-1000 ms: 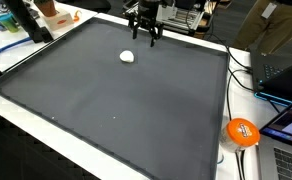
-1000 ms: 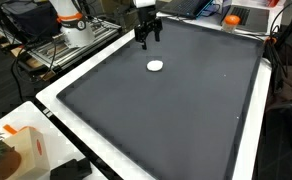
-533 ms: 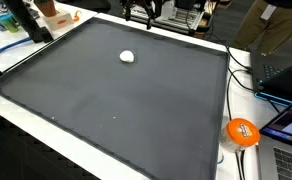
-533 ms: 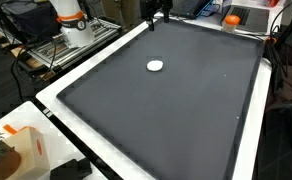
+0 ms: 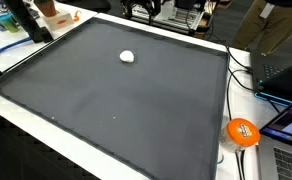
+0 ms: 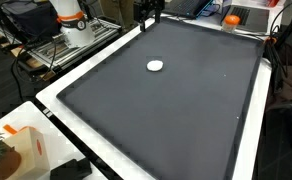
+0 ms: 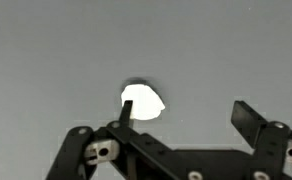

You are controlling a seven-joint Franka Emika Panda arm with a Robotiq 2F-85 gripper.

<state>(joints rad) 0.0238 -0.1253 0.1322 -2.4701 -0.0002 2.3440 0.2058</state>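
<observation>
One white lump [image 6: 155, 66] on dark mat [image 6: 166, 120], near bench far edge. We see gripper [image 6: 146, 12] hanging over that edge, jaws spread wide, empty. Lump lies inward from gripper, toward bench middle. Wrist view: lump off-centre, partly behind one finger [image 7: 127, 108]; roundish, no long axis.

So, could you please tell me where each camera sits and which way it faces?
Exterior view: high off a table corner, facing across the dark mat to the white object; the end effector just shows at the top edge.
Exterior view: high off a corner, facing along the mat; end effector and arm's base show.
Wrist view: above the mat, facing down; open end effector, one finger overlapping the white object.
All three share the white object.
</observation>
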